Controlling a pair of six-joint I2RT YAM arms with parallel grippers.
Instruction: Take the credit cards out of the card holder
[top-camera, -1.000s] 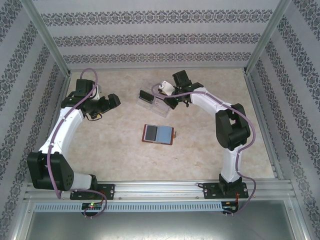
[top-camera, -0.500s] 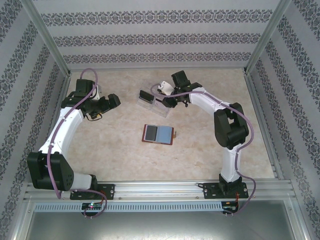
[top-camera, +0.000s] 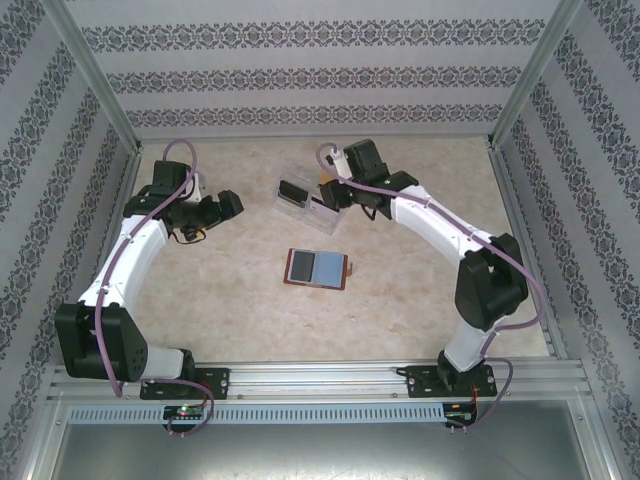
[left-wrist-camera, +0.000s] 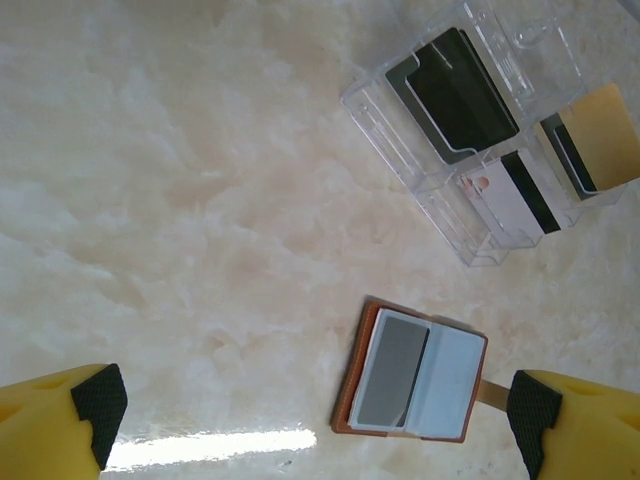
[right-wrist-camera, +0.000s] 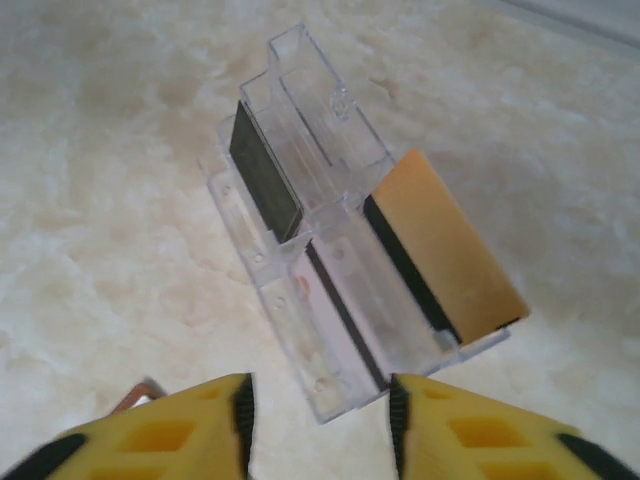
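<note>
The clear tray (left-wrist-camera: 385, 125) holds a black card (left-wrist-camera: 455, 95), a white striped card (left-wrist-camera: 515, 195) and a yellow-orange card (left-wrist-camera: 600, 135). The right jaws, shut a second ago, now stand parted and empty above it; the left jaws gape wide. The brown card holder (left-wrist-camera: 410, 370) lies open on the table (left-wrist-camera: 200, 200) near the tray, blue-grey pockets up.
</note>
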